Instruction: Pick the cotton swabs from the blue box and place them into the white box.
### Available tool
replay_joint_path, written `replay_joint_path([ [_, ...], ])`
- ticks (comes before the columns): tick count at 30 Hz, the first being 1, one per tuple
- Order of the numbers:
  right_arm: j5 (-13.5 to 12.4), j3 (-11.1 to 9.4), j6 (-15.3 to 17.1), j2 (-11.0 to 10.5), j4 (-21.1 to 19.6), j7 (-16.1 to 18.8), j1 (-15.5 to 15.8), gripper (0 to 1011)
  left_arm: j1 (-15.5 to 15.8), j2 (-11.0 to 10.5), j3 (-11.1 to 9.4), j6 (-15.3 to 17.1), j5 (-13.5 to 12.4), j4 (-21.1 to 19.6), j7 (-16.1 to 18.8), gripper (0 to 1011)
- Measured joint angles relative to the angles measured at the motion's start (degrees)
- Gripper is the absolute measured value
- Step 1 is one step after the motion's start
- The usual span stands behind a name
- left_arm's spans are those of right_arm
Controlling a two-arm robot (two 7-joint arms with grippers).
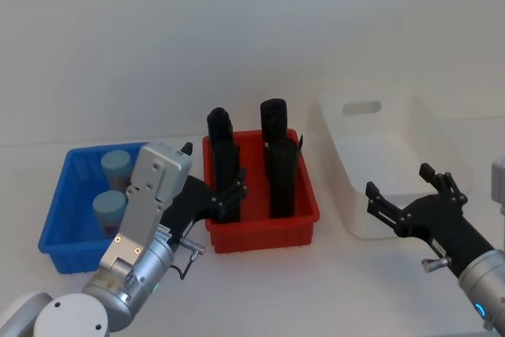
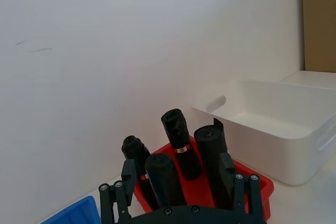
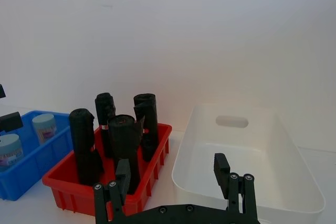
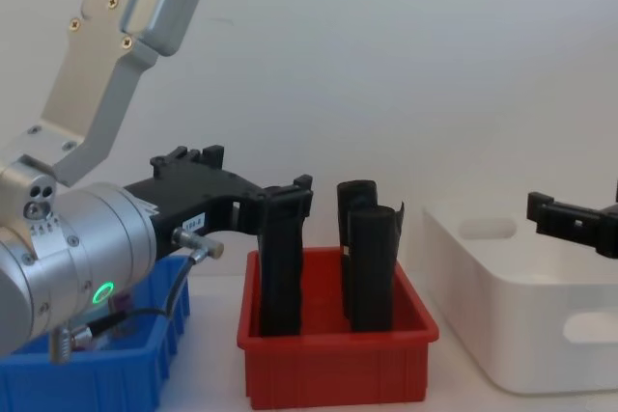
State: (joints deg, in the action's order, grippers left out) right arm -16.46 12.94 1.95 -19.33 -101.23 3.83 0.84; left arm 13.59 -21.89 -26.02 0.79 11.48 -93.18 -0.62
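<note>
Blue ribbed plastic box (image 1: pixel 55 230) sits at the left of the white tabletop (image 1: pixel 316 297), and two cotton swabs (image 1: pixel 110 209), tubs with pale blue lids, stand upright inside it. Just beside it is a red plastic bin (image 1: pixel 260 230) holding tall black cylindrical objects (image 1: pixel 278 163) (four of them, all upright). Farther right is the large glossy white box (image 1: pixel 379 159). The left gripper (image 2: pixel 177 166) hovers where the blue box meets the red bin's left side, jaws apart. The right gripper (image 1: pixel 401 181) hangs over the near edge of the white box, jaws likewise apart.
</note>
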Motion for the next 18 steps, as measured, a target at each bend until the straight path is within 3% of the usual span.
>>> replay_joint_path([
  [18, 0.00, 0.00, 0.00, 0.00, 0.00, 0.00, 0.00, 1002, 0.00, 0.00, 0.00, 0.00, 0.00, 0.00, 0.00, 1004],
])
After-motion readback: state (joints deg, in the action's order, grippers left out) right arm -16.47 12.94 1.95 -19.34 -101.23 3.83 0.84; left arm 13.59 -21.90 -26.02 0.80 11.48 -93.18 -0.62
